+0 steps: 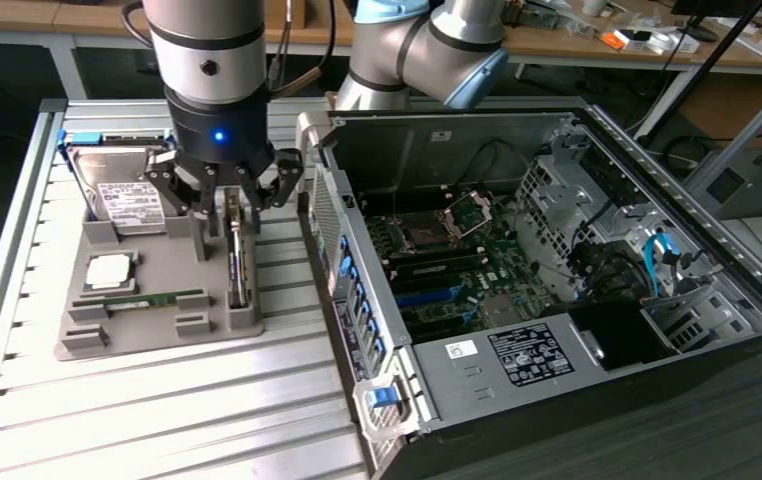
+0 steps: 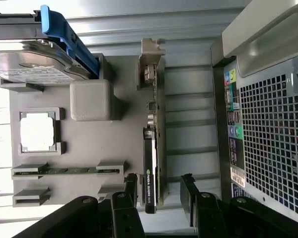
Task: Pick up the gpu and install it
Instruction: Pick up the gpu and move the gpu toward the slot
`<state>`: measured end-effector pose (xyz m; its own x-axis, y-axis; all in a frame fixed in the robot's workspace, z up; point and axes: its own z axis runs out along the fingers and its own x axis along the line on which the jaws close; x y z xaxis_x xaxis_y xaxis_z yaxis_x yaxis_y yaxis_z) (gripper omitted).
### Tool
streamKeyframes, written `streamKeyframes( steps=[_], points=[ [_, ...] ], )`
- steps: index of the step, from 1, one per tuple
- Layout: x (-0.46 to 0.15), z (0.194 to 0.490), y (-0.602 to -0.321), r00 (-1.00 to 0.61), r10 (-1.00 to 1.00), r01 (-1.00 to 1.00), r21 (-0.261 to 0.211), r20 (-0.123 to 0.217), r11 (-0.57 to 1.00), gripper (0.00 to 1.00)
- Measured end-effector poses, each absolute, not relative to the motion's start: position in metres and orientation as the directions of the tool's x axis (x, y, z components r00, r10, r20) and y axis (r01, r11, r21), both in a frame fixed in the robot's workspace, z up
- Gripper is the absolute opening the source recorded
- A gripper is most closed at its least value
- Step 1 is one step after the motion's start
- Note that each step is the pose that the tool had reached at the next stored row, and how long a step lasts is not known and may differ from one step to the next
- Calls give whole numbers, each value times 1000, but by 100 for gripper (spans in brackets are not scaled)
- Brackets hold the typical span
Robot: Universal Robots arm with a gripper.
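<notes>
Got the gripper (image 1: 228,200) hanging part open over the gpu (image 1: 237,258) parked edge-on in the gray tray (image 1: 154,325), fingers (image 2: 130,188) straddling one end, nothing gripped, right beside the open PC case (image 1: 488,390).

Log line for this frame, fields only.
phase: pre-grasp | hand: open, astride gpu | gpu: on edge in gray holder | PC case: side open

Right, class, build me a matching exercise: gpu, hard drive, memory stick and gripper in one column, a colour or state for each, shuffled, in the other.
1 gpu
2 hard drive
3 memory stick
4 gripper

A slim, green
B open, straddling a card's end
C dark, standing on edge in the grey tray
D silver, white label

Pairs: 1-C, 2-D, 3-A, 4-B
</notes>
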<state>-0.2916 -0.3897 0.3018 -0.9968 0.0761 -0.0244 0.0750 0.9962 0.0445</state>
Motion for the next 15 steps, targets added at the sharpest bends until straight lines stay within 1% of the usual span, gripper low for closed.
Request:
streamKeyframes(
  steps=[15],
  points=[
    [-292,290,-379,-997,76,75,45,-24,996,48]
  ],
)
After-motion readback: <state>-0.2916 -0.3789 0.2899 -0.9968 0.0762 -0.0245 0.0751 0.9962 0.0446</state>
